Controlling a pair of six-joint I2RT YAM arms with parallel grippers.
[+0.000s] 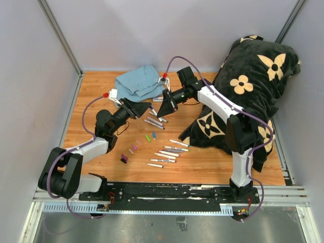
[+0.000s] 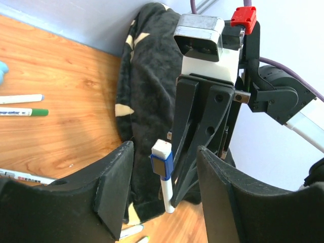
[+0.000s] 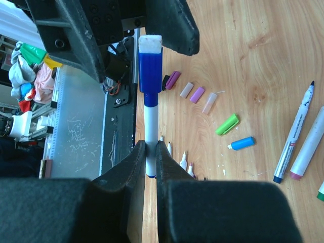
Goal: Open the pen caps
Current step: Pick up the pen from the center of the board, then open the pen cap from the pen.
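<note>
Clamping a marker (image 3: 150, 124), right claw (image 3: 150, 151) holds blue cap (image 3: 150, 71) untouched inside spread left claw (image 2: 164, 154).

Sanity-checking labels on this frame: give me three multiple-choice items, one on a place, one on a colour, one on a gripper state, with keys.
1. The green cap lies:
A. on a marker's tip
B. on the table beside a loose blue cap
C. between a gripper's fingers

2. The fitted cap on the held marker is:
A. red
B. green
C. blue

3. The right gripper is:
A. shut on the marker's barrel
B. wide open
C. out of view

Answers:
1 B, the right wrist view shows it on the wood next to the blue one.
2 C, a blue cap with a white end tops the marker.
3 A, its fingers pinch the white barrel.
</note>
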